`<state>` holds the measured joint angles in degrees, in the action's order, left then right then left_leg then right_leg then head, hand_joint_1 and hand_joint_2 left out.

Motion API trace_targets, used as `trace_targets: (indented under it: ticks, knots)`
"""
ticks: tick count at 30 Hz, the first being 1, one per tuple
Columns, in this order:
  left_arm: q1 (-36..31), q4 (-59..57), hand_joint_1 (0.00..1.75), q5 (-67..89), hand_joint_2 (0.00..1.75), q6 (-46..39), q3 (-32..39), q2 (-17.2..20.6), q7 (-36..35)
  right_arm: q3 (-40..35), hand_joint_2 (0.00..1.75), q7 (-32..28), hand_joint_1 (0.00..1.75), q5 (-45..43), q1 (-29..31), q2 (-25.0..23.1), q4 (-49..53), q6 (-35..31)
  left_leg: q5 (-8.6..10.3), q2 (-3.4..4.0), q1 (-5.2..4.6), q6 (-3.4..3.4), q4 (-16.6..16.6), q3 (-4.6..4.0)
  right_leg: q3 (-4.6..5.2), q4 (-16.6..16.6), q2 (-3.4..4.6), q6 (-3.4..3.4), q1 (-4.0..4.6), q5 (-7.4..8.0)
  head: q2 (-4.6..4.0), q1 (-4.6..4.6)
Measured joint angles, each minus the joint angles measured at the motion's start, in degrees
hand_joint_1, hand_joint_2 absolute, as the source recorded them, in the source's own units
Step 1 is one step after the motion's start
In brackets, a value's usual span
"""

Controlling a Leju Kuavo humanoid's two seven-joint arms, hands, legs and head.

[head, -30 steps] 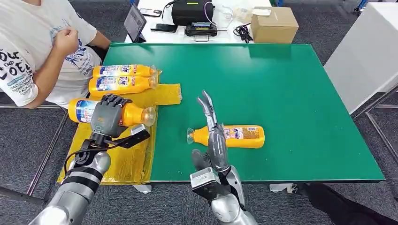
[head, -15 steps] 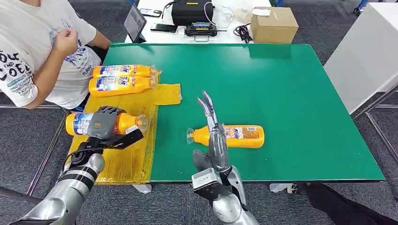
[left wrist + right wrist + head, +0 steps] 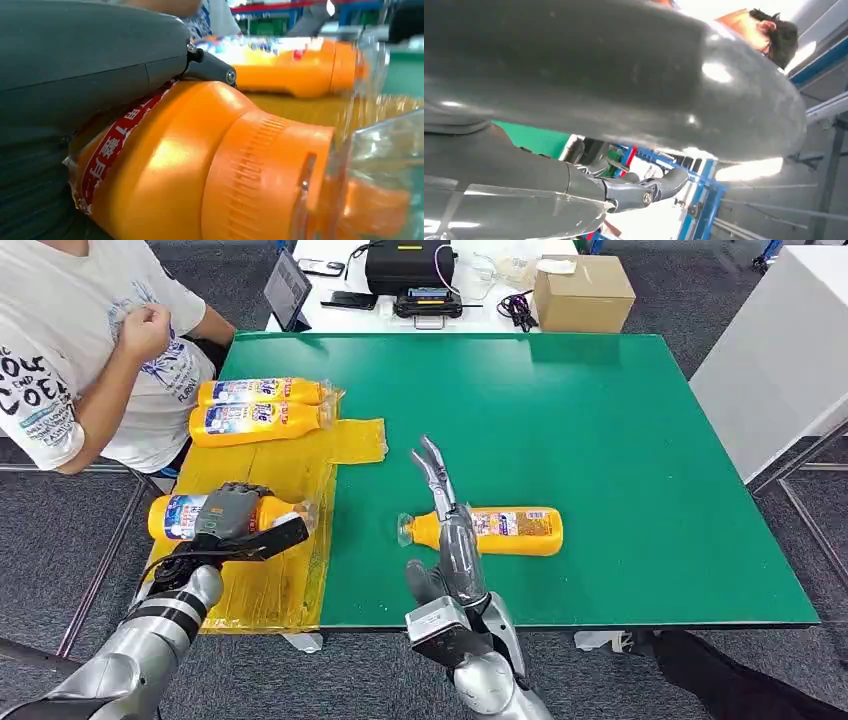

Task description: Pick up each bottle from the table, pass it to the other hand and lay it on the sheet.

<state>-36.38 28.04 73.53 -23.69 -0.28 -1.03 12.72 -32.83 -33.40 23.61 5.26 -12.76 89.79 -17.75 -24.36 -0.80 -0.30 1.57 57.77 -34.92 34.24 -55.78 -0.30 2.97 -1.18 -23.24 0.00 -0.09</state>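
Spreading across most of the head view, the green table (image 3: pixel 600 440) carries the yellow sheet (image 3: pixel 270 570) at its left edge, crinkled and hanging over the near corner. A person in a white printed shirt (image 3: pixel 70 360) sits in the upper left of the frame. Two orange bottles (image 3: pixel 262 408) lie side by side at the sheet's upper end, blue-and-white labels up, clear caps to the right. Another orange bottle (image 3: pixel 495 530) lies on its side on the green surface just below centre, clear cap to the left. In the lower left, the left hand (image 3: pixel 228 518) wraps its fingers over a fourth orange bottle (image 3: pixel 180 518), held lengthwise over the sheet, with a red label strip and ribbed orange neck in the wrist view. The right hand (image 3: pixel 450 530) stands at lower centre, fingers straight and spread, holding nothing.
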Motion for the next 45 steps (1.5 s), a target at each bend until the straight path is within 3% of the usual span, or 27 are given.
trace_targets:
  ticks: [8, 9, 10, 11, 12, 19, 20, 25, 34, 45]
  knots:
    - [-2.2, -2.5, 1.71, 3.3, 1.75, 6.8, -2.6, 0.5, -2.5, 0.3, 0.00, 0.0, 0.00, -0.3, 0.0, 0.0, -0.2, 1.5, 0.00, 0.01, 0.01, 0.00, 0.0, 0.11, -0.13, 0.0, 0.00, 0.00, 0.01, 0.00, 0.00, 0.00]
    - [-2.5, -2.7, 1.40, 3.1, 1.75, 7.8, -2.6, 0.5, -2.5, 0.3, 0.00, 0.0, 0.00, -0.3, 0.0, 0.0, -0.2, 1.7, 0.00, 0.00, 0.01, 0.00, 0.0, 0.13, -0.15, 0.0, 0.00, 0.00, 0.00, 0.00, 0.00, -0.02]
    - [-2.7, -2.9, 0.94, 2.8, 1.75, 8.9, -2.6, 0.5, -2.5, 0.3, 0.00, 0.0, 0.00, -0.3, 0.0, 0.0, -0.3, 1.8, 0.00, 0.00, 0.01, 0.00, 0.0, 0.17, -0.20, 0.0, 0.00, 0.00, 0.00, 0.00, 0.00, -0.02]
    - [-2.9, -3.1, 0.12, 2.4, 1.75, 10.0, -2.6, 0.6, -2.3, 0.3, 0.00, 0.0, 0.00, -0.4, 0.0, 0.0, -0.4, 1.9, -0.01, 0.01, 0.00, -0.01, 0.0, 0.23, -0.24, 0.0, 0.00, 0.00, 0.00, 0.00, 0.00, -0.02]
    - [-3.1, -3.2, 0.00, 1.9, 1.75, 10.7, -2.6, 0.7, -2.1, 0.4, 0.00, 0.0, 0.00, -0.4, -0.1, 0.0, -0.5, 1.9, -0.01, 0.01, 0.00, -0.01, 0.0, 0.27, -0.28, 0.0, 0.00, 0.00, 0.00, 0.00, 0.00, -0.02]
    - [-3.7, -4.0, 0.00, -0.5, 1.75, 15.0, -2.5, 0.9, -1.6, 0.6, 0.00, 0.0, 0.00, -0.6, 0.0, 0.0, -1.3, 2.5, -0.02, -0.01, 0.00, -0.01, 0.0, 0.35, -0.40, 0.0, 0.00, -0.01, 0.00, -0.01, 0.00, -0.02]
    - [-3.9, -4.2, 0.00, -1.1, 0.00, 16.3, -2.5, 1.0, -1.6, 0.7, 0.00, 0.0, 0.00, -0.7, 0.0, 0.0, -1.4, 2.6, -0.02, -0.01, 0.00, -0.01, 0.0, 0.38, -0.42, 0.0, 0.00, -0.01, 0.00, -0.01, 0.00, -0.04]
    - [-4.0, -4.7, 0.00, -4.3, 0.00, 20.6, -2.1, 1.4, 0.1, 0.9, 0.00, 0.0, 0.00, -0.9, 0.1, 0.0, -2.2, 3.1, -0.03, -0.04, 0.00, 0.00, 0.0, 0.51, -0.58, 0.0, -0.01, -0.02, -0.01, -0.02, 0.00, -0.02]
    - [-4.8, -5.4, 0.00, -19.1, 0.00, 40.6, 3.6, 3.3, 8.7, 0.8, 0.00, -0.8, 0.00, -2.5, 2.3, -0.2, -6.5, 4.1, -0.08, -0.15, 0.00, -0.05, -0.1, 1.06, -1.16, 0.0, -0.07, -0.11, -0.01, -0.12, 0.00, -0.04]
    - [-2.6, -5.6, 0.00, -31.1, 0.00, 47.2, 10.2, 3.3, 14.6, 0.7, 0.00, -1.2, 0.00, -2.9, 2.9, -0.3, -8.9, 4.1, -0.08, -0.12, -0.01, -0.05, -0.1, 1.16, -1.22, 0.0, -0.06, -0.10, -0.01, -0.11, 0.00, -0.02]
